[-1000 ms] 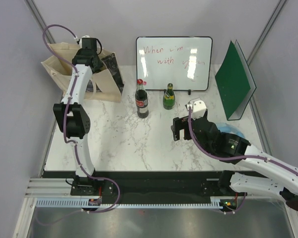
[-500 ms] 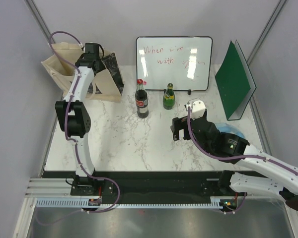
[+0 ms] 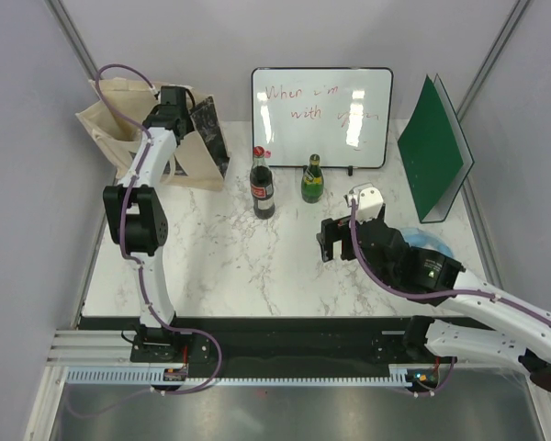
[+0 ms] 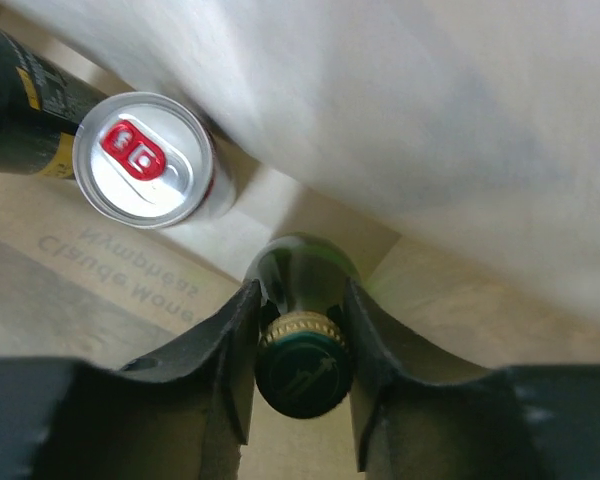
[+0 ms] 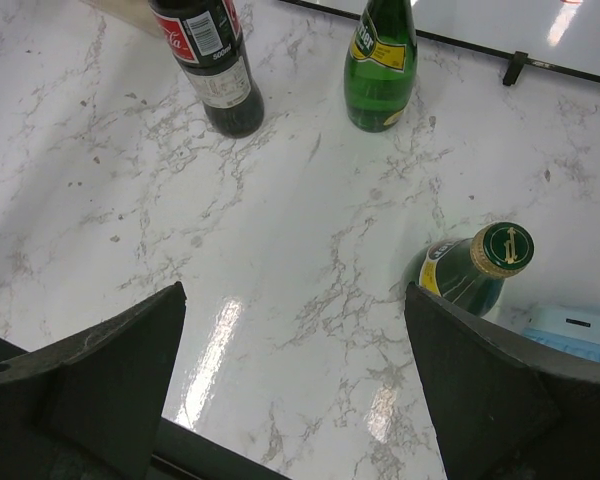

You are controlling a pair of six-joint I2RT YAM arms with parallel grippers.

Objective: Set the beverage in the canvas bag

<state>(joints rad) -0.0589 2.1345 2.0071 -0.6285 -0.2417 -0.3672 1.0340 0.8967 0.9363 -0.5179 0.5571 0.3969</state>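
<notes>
The beige canvas bag stands at the far left of the table. My left gripper reaches down into it. In the left wrist view, my left gripper is partly open around the neck of a green bottle inside the bag, with the bag's cloth right beside it. A silver can with a red tab and a dark can stand in the bag too. My right gripper is open and empty over the table's middle. A green bottle stands just by its right finger.
A cola bottle and another green bottle stand in front of a whiteboard. A green folder stands at the far right. A light blue object lies beside the right arm.
My left gripper has moved down in the bag, to the green bottle. The right arm has hardly moved.
</notes>
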